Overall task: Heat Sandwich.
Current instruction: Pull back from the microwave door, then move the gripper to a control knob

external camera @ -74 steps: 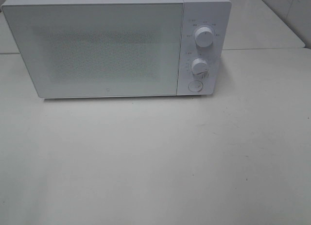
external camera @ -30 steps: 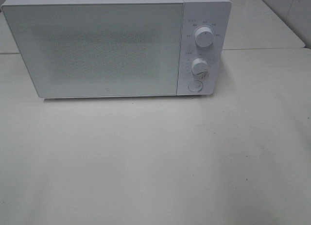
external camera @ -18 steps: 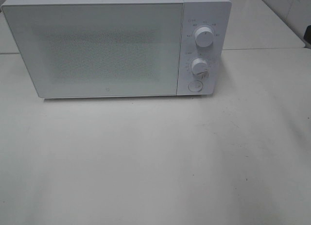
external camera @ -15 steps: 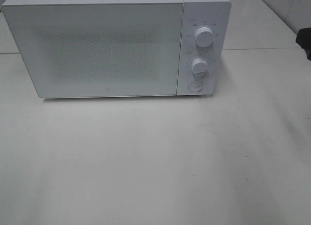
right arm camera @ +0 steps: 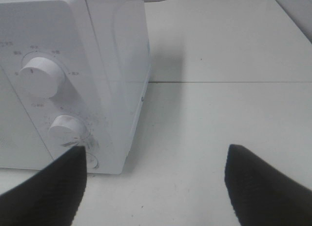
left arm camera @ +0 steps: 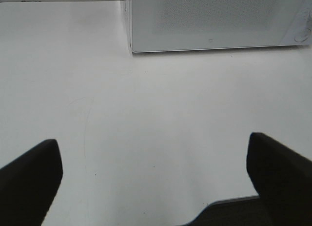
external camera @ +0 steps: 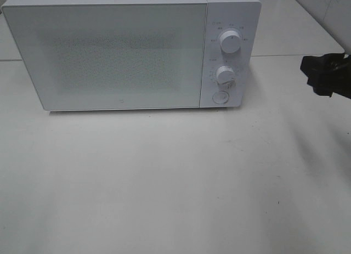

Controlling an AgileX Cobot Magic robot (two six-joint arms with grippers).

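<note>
Exterior high view sets out the pale bench (external camera: 164,182), and on its far half the white microwave (external camera: 131,51) stands with its door (external camera: 104,59) shut. No sandwich shows on the bench or in either wrist view. It may lie behind the door, but the speckled panel is too cloudy to tell. On the control strip right of the door sit the upper knob (external camera: 231,42), the lower knob (external camera: 225,74) and, just beneath it, a small round button (external camera: 220,97). The right arm (external camera: 329,78) hangs at the right edge of that view, well apart from the strip. The right fingers (right arm camera: 263,187) are spread wide with nothing between them. The left fingers (left arm camera: 29,182) are likewise splayed and empty over bare bench in front of the door.

The step in hand looks to be a reach for the controls (which one, the pictures do not settle). To do it well, the right arm should come in square to the strip and set one finger on each side of the chosen knob. It should close on the rim only and turn about the knob's own axis, without leaning on the cabinet, which could slide back. The button lies close under the lower knob, so neither finger should brush it.
</note>
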